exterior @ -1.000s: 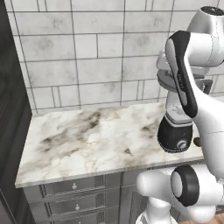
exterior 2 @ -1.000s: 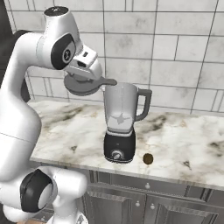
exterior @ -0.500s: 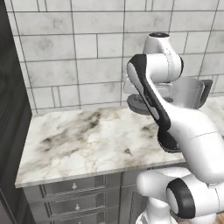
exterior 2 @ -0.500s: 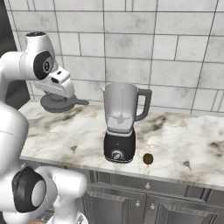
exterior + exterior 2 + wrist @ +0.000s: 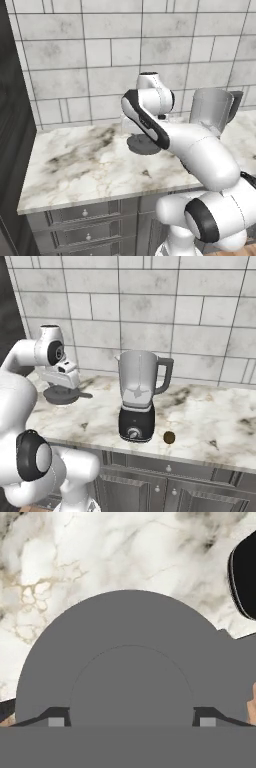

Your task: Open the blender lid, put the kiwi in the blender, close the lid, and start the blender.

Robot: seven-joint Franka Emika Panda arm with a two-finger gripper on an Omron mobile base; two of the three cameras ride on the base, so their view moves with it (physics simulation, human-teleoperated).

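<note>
Blender lid (image 5: 130, 672): dark grey flat disc with a raised round centre knob and a short side tab, filling the middle of the hand view; in the right base view low at the left of the frame, on or just above the marble desk (image 5: 210, 421), tab pointing toward the blender; whether fully set down, cannot tell. Probably light, stiff, smooth plastic; little risk of damage, some risk of sliding on marble. Best taken by the centre knob, as now.

Gripper (image 5: 130, 722) directly over the lid, fingers (image 5: 56, 719) parted fairly wide, one on each side of the knob and apparently against it, so lid judged held.

Blender (image 5: 137, 401) at centre of the right base view: black rounded base with a round front knob, clear tapered jar with dark grey side handle, top uncovered. Jar likely rigid, base heavy enough to stay put under a light touch.

Kiwi (image 5: 169, 437): small brown oval, lower centre-right of the right base view, on the desk just beside the blender base, apart from it. Likely light, slightly soft, prone to rolling; best pinched across the short axis with gentle force to avoid bruising or squirting out.
</note>
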